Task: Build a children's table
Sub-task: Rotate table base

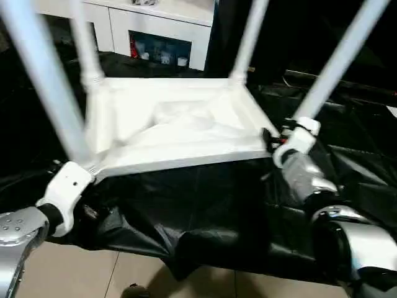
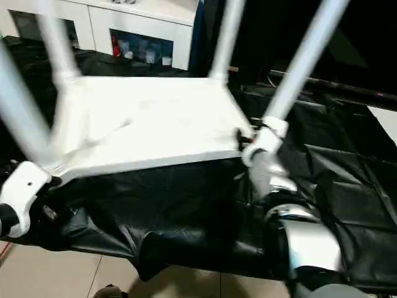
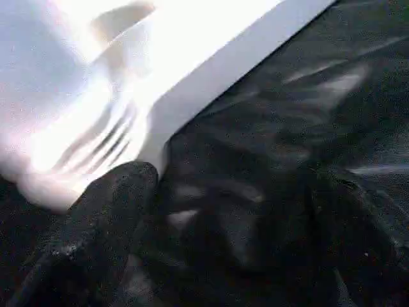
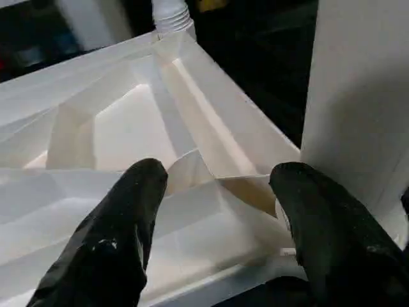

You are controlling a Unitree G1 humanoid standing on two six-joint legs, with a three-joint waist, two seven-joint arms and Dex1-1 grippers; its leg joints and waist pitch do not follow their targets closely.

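The white children's table lies upside down on a black cloth, its ribbed underside [image 1: 173,124] facing up and four legs rising from the corner sockets. My left gripper [image 3: 223,236] is open at the near-left corner, under the near-left leg [image 1: 43,81]. One finger [image 3: 102,236] touches the tabletop's edge [image 3: 211,83], and only cloth lies between the fingers. My right gripper [image 4: 217,211] is open at the near-right corner, fingers spread over the corner ribs [image 4: 198,173]. The near-right leg [image 4: 358,109] stands just beside one finger [image 4: 326,236].
The black cloth [image 1: 205,211] covers the work area and hangs crumpled over its front edge. Tan floor tiles [image 1: 74,273] lie in front. A white cabinet [image 1: 161,25] with small coloured items in an open compartment stands behind the table.
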